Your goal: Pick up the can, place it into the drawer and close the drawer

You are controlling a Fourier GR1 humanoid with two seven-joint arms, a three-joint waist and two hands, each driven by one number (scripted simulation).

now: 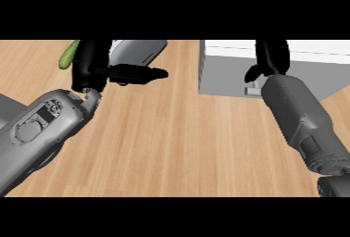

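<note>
Left hand (pixel 96 65) in front of silver object | right hand (pixel 272 58) at drawer (pixel 226 69) | no writing legible

The left hand (pixel 96 65) covers most of a silver object (pixel 140 51), so only its rounded side shows past the fingers; whether it is the can cannot be told. A green item (pixel 68 54) peeks out behind the same hand, its shape mostly hidden and cut by the upper edge. The right hand (pixel 270 58) runs past the upper edge, so its fingers cannot be read. It overlaps the grey drawer unit (pixel 226 74), whose far part is cut off and inside hidden.
</note>
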